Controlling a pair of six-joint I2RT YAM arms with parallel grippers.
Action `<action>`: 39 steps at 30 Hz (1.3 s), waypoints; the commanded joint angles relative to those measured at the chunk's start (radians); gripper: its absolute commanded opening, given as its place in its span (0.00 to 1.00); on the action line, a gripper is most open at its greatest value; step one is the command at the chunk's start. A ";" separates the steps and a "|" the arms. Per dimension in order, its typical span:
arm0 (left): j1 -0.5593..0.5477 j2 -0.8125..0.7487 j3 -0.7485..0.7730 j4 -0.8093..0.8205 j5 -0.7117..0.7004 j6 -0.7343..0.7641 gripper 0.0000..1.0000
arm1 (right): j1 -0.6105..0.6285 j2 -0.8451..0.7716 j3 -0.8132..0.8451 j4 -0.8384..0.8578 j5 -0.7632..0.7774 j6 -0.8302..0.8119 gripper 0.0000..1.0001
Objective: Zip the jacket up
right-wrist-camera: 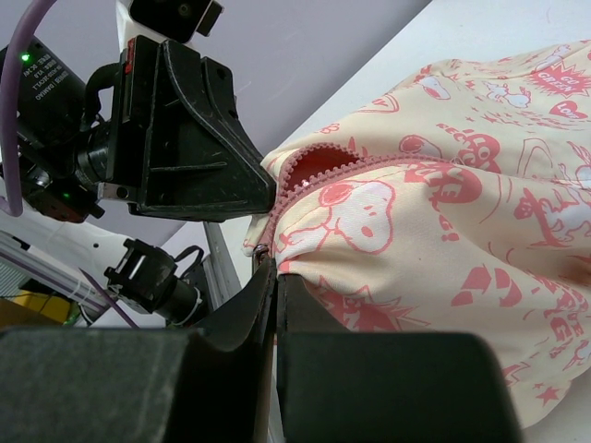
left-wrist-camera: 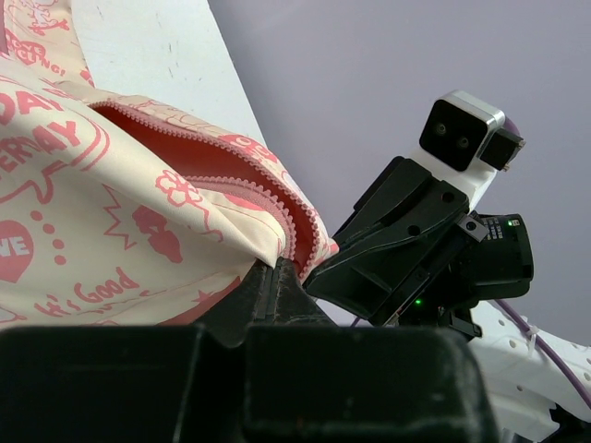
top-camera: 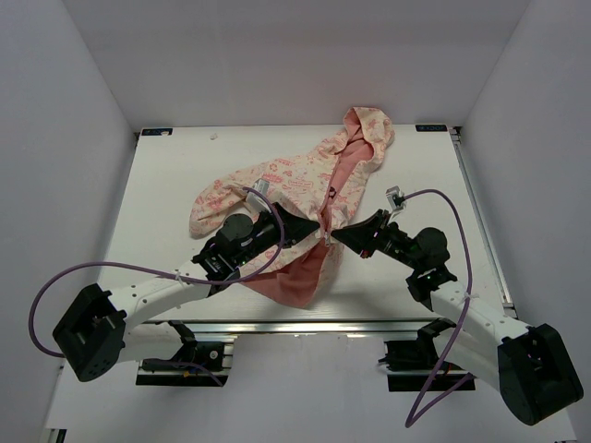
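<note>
The jacket point(top-camera: 277, 185), cream with a pink print and salmon lining, lies on the table with its hood at the far side and its front open. My left gripper point(top-camera: 317, 225) is shut on the jacket's left front edge beside the pink zipper teeth point(left-wrist-camera: 295, 221). My right gripper point(top-camera: 334, 234) is shut on the right front edge near the zipper's lower end point(right-wrist-camera: 277, 208). The two grippers nearly touch tip to tip at the jacket's middle and hold the edges lifted. The jacket also shows in the left wrist view point(left-wrist-camera: 111, 221) and the right wrist view point(right-wrist-camera: 443, 231).
The white table point(top-camera: 166, 185) is walled in by grey panels at left, right and back. A metal rail point(top-camera: 305, 326) runs along the near edge. Purple cables point(top-camera: 457, 240) loop off both arms.
</note>
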 commanded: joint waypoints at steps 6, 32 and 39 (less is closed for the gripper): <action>0.000 -0.001 0.016 0.035 0.028 -0.006 0.00 | 0.006 -0.018 0.019 0.100 0.029 0.017 0.00; -0.046 0.014 0.053 -0.050 -0.029 0.046 0.00 | 0.016 -0.046 0.064 -0.055 0.110 0.032 0.00; -0.053 0.000 0.080 -0.123 -0.109 0.055 0.00 | 0.017 -0.055 0.067 -0.065 0.099 0.022 0.00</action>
